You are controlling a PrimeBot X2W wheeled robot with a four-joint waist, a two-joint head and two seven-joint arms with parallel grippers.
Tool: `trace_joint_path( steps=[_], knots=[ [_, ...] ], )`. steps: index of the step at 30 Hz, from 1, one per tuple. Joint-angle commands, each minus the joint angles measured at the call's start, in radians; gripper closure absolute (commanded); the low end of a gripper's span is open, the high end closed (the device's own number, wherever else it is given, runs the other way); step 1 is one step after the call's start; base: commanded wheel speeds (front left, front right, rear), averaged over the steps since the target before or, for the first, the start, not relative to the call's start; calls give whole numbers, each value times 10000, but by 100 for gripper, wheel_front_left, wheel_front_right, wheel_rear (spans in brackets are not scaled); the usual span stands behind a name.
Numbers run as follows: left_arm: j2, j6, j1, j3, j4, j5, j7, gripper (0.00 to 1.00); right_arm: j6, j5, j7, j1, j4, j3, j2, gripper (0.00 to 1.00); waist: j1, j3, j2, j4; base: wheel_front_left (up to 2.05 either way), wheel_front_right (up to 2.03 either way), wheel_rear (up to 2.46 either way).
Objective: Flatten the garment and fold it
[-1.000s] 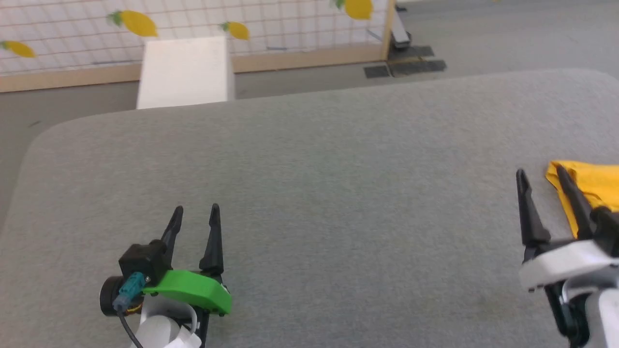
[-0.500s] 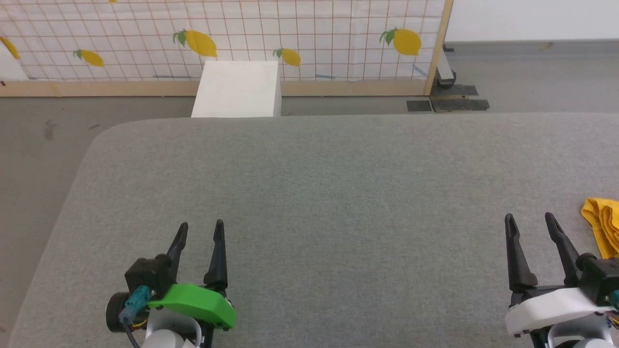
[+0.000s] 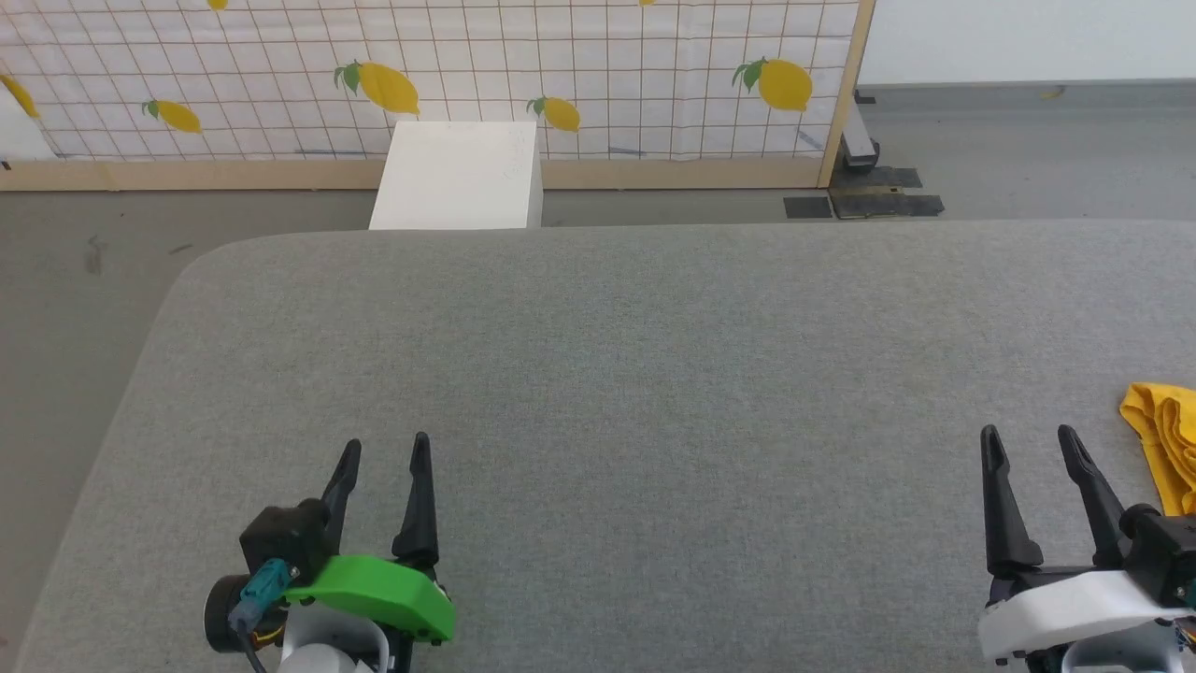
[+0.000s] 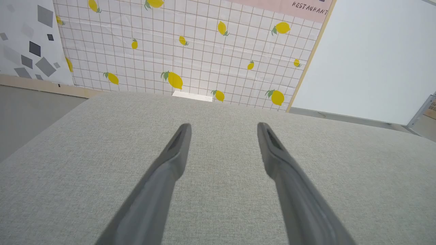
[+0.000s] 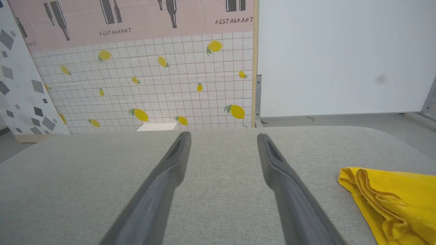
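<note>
The garment (image 3: 1163, 439) is a bright yellow bunched cloth at the right edge of the grey table (image 3: 617, 355), mostly cut off by the frame. In the right wrist view the garment (image 5: 395, 200) lies crumpled to the right of my fingers, with no print showing. My right gripper (image 3: 1026, 437) stands open just left of it, not touching, with nothing between its fingers (image 5: 170, 170). My left gripper (image 3: 385, 447) is open over bare fabric at the lower left, its fingers (image 4: 175, 153) apart and empty.
A white box (image 3: 458, 178) stands on the floor behind the table's far edge. Behind it is a white grid backdrop with lemon prints (image 3: 561, 65) on a wooden frame. The table's left corner (image 3: 187, 271) is rounded, with grey floor beyond.
The head camera swung from a tilted view to a level one, shifting the whole picture. Relative to the table both grippers stay well above it and open; the garment lies where it was.
</note>
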Motion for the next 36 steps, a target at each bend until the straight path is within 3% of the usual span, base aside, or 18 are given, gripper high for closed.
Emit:
trace_joint_path(
  steps=[1, 2, 36],
  knots=[
    [-46, 64, 135, 8, 37, -18, -49, 0, -17, 100, 34, 150, -55, 1, 33, 0, 1, 0, 0, -7, 0, 0, 0],
    [-46, 63, 137, 7, 48, -22, -49, 100, -17, 154, 15, 168, -31, 3, 33, 100, 1, -1, 0, -12, 0, 0, 0],
    [-7, 96, 124, 117, -439, 476, 459, 100, -3, -123, 232, -135, 57, 230, 5, 100, 1, 26, 0, 19, 0, 0, 0]
  ],
)
